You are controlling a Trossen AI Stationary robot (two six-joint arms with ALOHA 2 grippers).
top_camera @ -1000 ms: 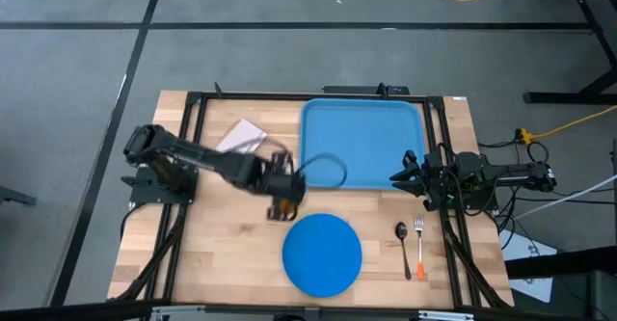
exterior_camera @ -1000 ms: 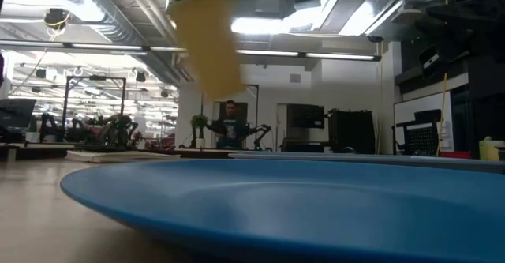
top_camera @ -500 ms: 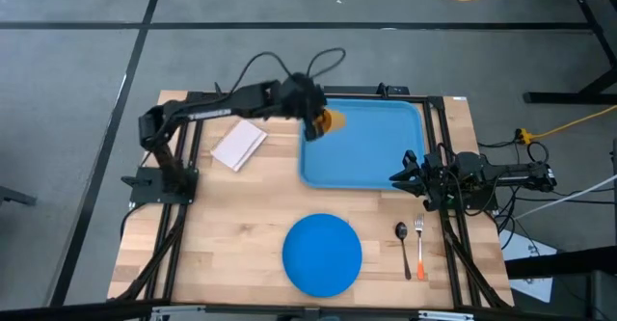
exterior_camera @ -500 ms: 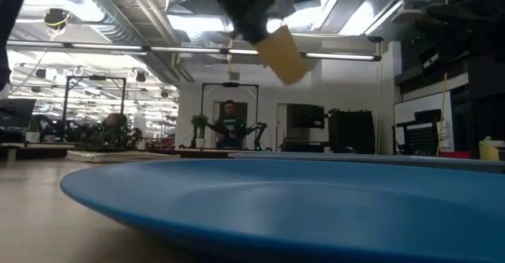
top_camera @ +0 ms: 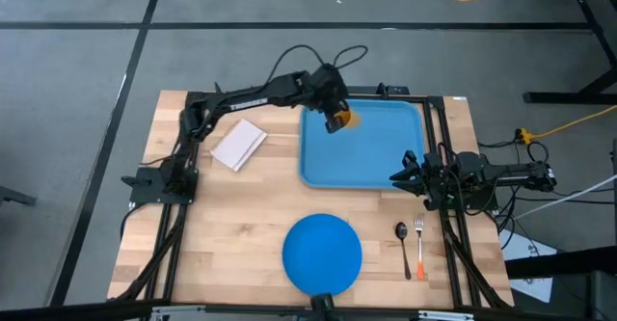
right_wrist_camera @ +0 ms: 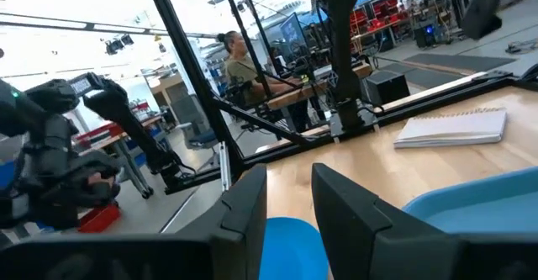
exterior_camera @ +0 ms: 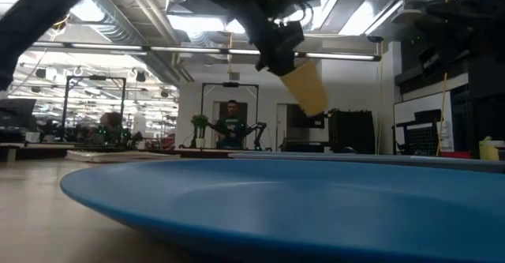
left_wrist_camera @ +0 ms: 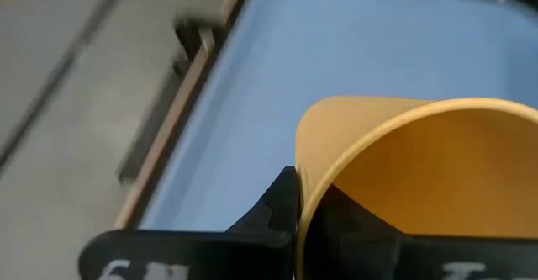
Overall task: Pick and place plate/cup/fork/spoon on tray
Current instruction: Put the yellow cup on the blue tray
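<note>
The left gripper (top_camera: 333, 112) grips the yellow-orange cup (top_camera: 341, 120) by its rim, holding it tilted in the air above the far left part of the light-blue tray (top_camera: 386, 167), near that tray's far rim. In the left wrist view, 1 dark finger (left_wrist_camera: 277, 213) presses against the outside of the cup's wall (left_wrist_camera: 403, 171), with the tray floor (left_wrist_camera: 252, 103) bare beneath and its raised edge running alongside. From table height the cup (exterior_camera: 306, 88) hangs clear above the table.

The right gripper (top_camera: 407, 174) waits at the tray's right edge, its 2 fingers (right_wrist_camera: 244, 213) parted with nothing between them.

The round blue plate (top_camera: 322, 254) lies on the wood at the near edge, well apart from the tray. The dark spoon (top_camera: 402, 247) and the orange-handled fork (top_camera: 420, 246) lie side by side to the plate's right. A white notepad (top_camera: 238, 144) rests left of the tray.
</note>
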